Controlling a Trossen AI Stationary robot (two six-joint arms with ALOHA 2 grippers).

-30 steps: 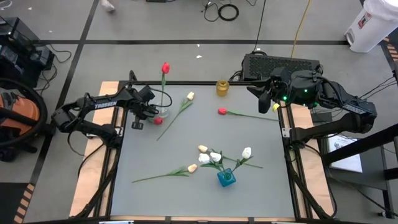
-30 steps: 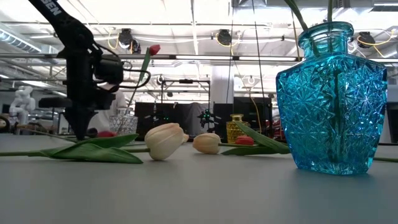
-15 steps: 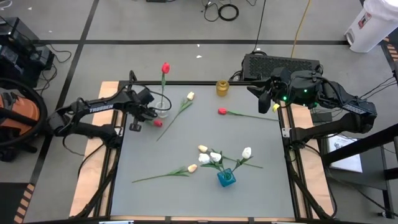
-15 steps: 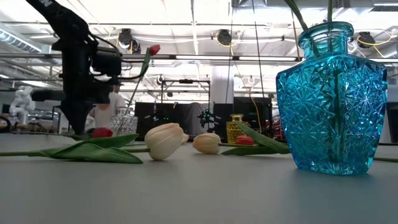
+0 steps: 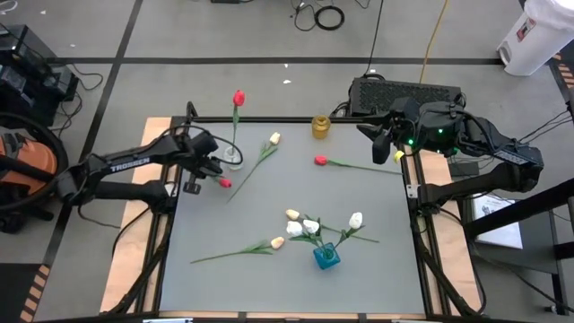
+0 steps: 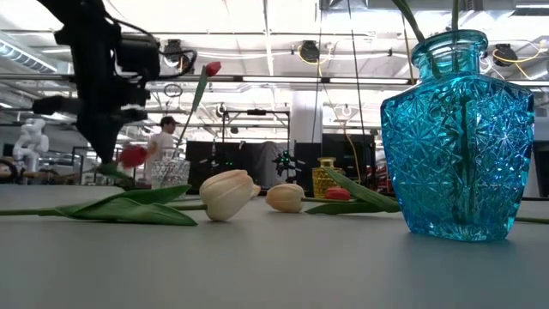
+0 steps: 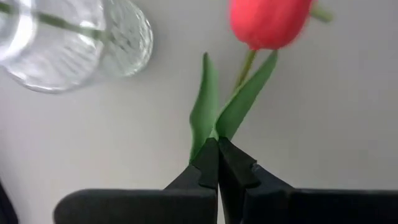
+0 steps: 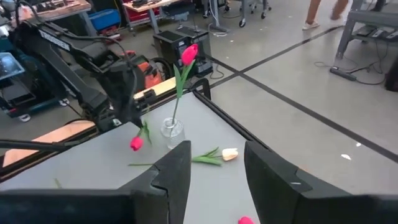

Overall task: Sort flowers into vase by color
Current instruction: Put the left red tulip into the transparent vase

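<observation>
My left gripper hangs over the table's far left, shut on a red tulip, whose head shows just beside the fingers. Close by stands a clear glass vase holding one upright red tulip. A blue vase near the front holds several white tulips. Lying flat on the table are a red tulip, a cream one and another cream one. My right gripper stays raised at the far right, open and holding nothing. My left gripper pinches the red tulip's stem where the two green leaves branch off, between its two fingertips. The fingers come from above, pointing down. The tulip is lifted clear of the table, its head reaching out sideways from the fingers.
A small yellow vase stands at the table's far edge. A dark box sits behind the far right corner. The middle of the grey tabletop is bare. A person stands in the room beyond.
My left gripper, still shut, has risen and drawn a little toward the table's left edge. The red tulip has come up with it, from lying on the table to hanging clear. My right arm has kept still.
</observation>
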